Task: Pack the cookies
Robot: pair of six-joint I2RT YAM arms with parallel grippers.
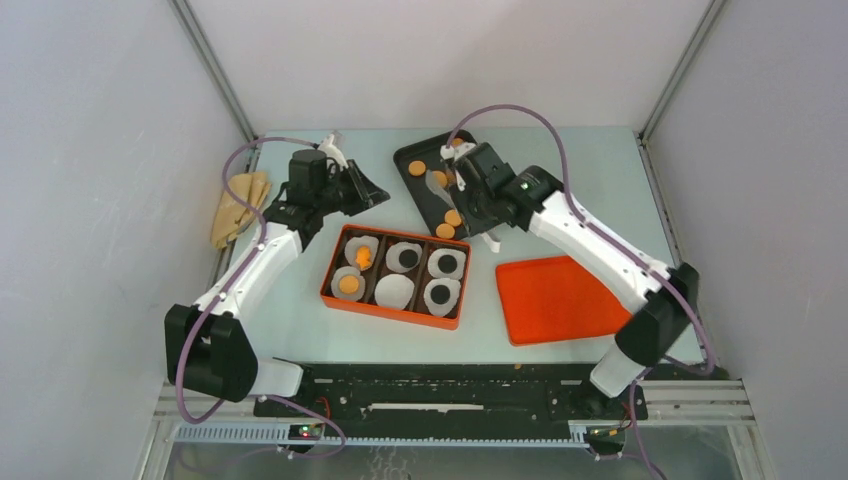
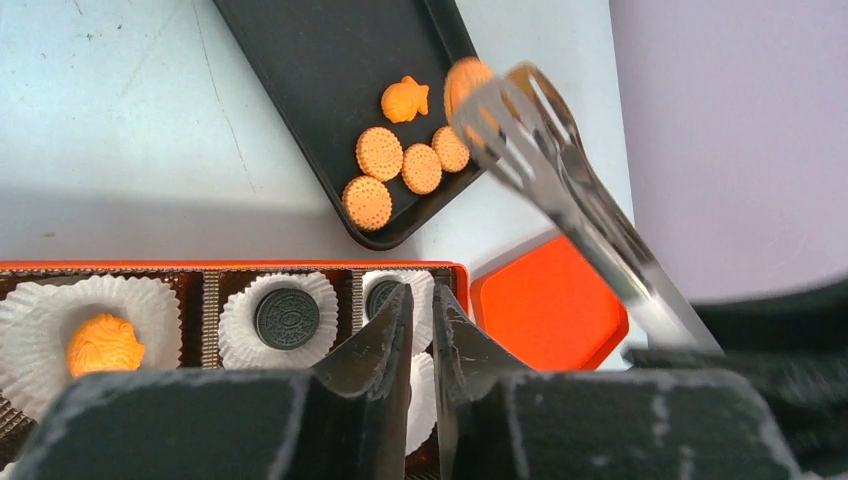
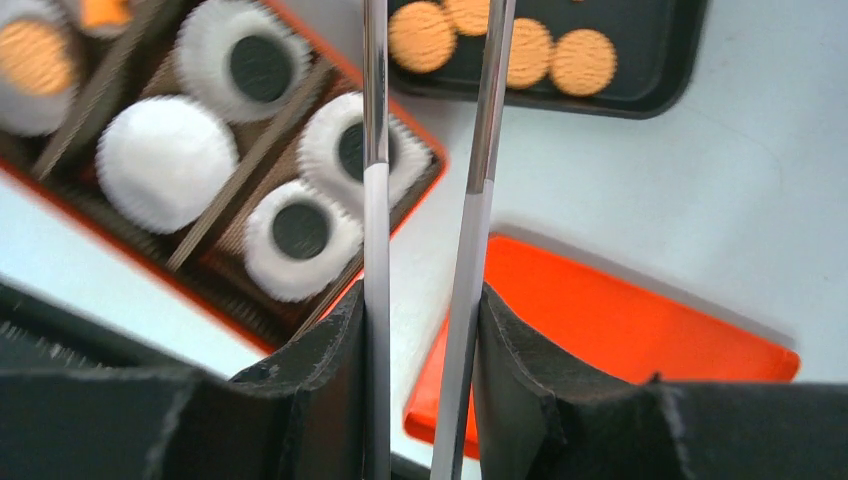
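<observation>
Right end effector (image 3: 420,295) grips tongs (image 3: 375,200) above cookies (image 3: 420,35), tray (image 3: 660,60).

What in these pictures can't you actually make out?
Tongs, right wrist view: tips cut off by the top edge, so any cookie there is unseen.
Orange cookie, left wrist view: blurred behind the tongs' head; gripped or lying on the tray, unclear.
Box, left wrist view: near row hidden by the left end effector.
Tray, top view: middle covered by the right arm.
</observation>
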